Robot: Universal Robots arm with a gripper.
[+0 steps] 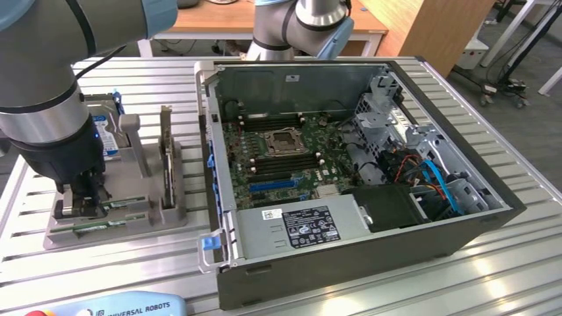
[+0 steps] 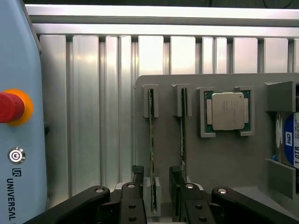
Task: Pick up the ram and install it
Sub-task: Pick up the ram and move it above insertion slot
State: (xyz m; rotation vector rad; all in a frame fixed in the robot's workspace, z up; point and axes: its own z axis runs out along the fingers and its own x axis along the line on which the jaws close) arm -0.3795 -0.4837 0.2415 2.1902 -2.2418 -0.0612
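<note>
UR arm's fingers [image 2: 175,179] stand apart w/ a narrow gap, the ram [image 2: 151,140] running through that gap. Whether either finger touches it can't be told. The ram, a slim green stick, stands on edge in the outermost slot of a grey holder [image 2: 219,158], on the side nearest the blue teach pendant [image 2: 18,140] w/ its red stop button [image 2: 9,106]. A second ram stick [image 2: 183,130] stands on edge in the next slot, just beside & parallel, its near end hidden behind one finger. Further along the holder sit a square silver processor [image 2: 227,110] in its own pocket, then a blue-labelled hard drive [image 2: 287,144] at the far side. The holder rests on a ribbed aluminium bench [image 2: 88,116]. In the exterior view the arm [image 1: 52,99] reaches straight down over the holder at the exterior view's left. An open PC case [image 1: 351,263] lies on the bench at the exterior view's right, motherboard [image 1: 290,164] & CPU socket [image 1: 283,141] exposed, well apart from the ram.
</note>
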